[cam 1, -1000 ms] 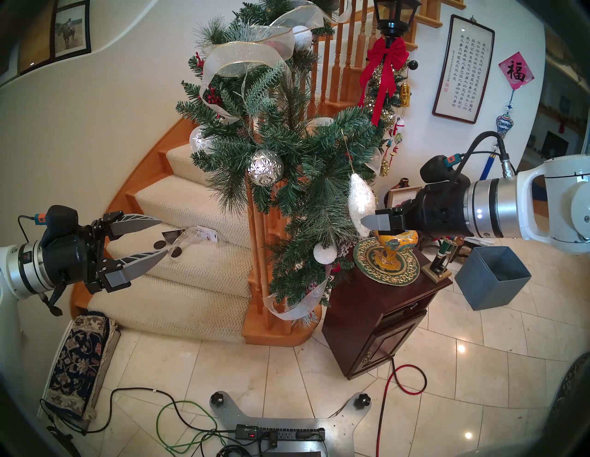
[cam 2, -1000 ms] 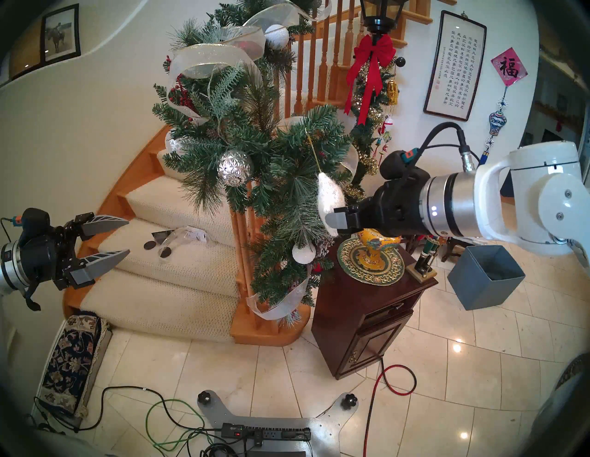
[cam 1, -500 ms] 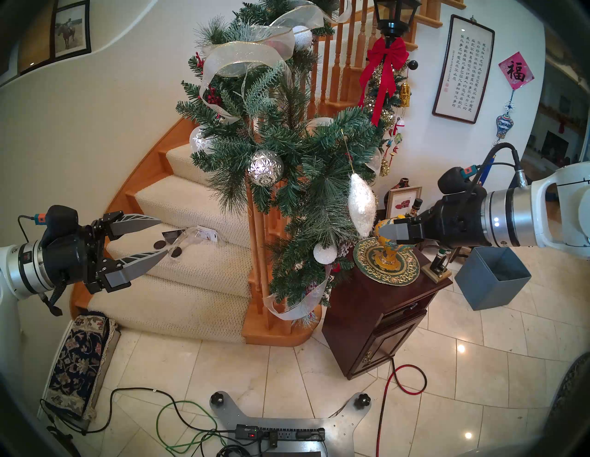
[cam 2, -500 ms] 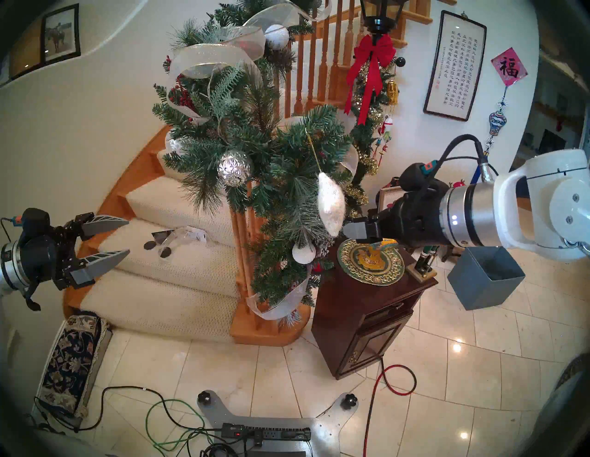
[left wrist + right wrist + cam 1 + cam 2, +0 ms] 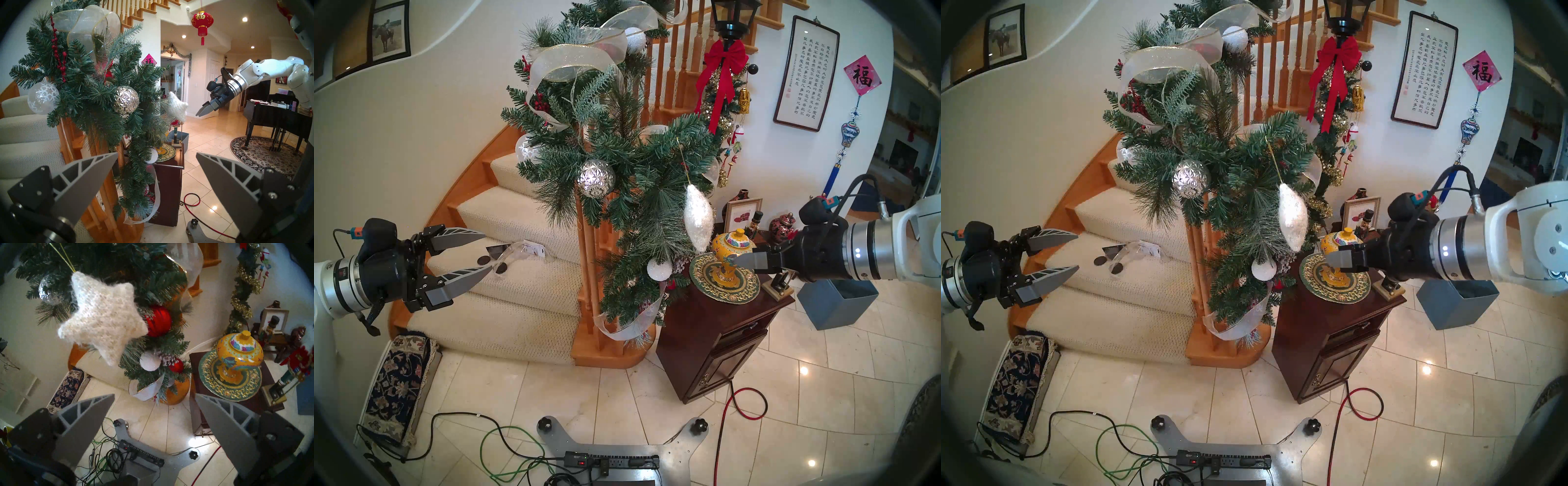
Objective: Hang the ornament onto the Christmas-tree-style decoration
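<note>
Star ornament (image 5: pixel 102 314) hangs by gold string from garland (image 5: pixel 619 163), free of both end effectors; head views show it edge-on, right wrist view reveals star shape. Right end effector (image 5: pixel 202 110) spread, empty; left end effector (image 5: pixel 483 251) spread, empty. String's hook point lost in needles

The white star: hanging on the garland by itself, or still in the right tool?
Hanging by itself. The white star dangles by its gold string from the garland; the right tool is open, apart from it.
</note>
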Controlling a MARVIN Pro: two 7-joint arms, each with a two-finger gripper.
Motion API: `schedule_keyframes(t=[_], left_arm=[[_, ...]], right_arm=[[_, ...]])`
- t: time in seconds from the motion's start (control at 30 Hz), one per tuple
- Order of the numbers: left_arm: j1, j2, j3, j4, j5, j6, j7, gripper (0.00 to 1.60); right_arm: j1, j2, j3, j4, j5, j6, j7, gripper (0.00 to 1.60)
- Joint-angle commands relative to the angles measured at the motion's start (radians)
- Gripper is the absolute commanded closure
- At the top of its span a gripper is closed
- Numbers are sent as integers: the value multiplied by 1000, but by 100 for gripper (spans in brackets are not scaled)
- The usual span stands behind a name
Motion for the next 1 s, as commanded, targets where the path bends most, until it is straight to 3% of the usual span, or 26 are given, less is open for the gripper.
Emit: schedule_keyframes(t=[0.0, 0.27, 0.5, 0.63, 0.97], left_arm=[[-1, -1, -1, -2, -1, 0, 0, 0], [-1, -1, -1, -2, -1, 0, 0, 0], [-1, -1, -1, -2, -1, 0, 0, 0], [-1, -1, -1, -2, -2, 0, 0, 0], [-1, -1, -1, -2, -2, 0, 0, 0]], right_arm=[[18, -51, -87, 2, -54, -64, 74, 0], [-6, -33, -203, 2, -181, -157, 140, 0], [4, -26, -297, 2, -307, -281, 188, 0], [18, -30, -334, 2, -349, -322, 214, 0], [61, -71, -470, 2, -476, -514, 326, 0]])
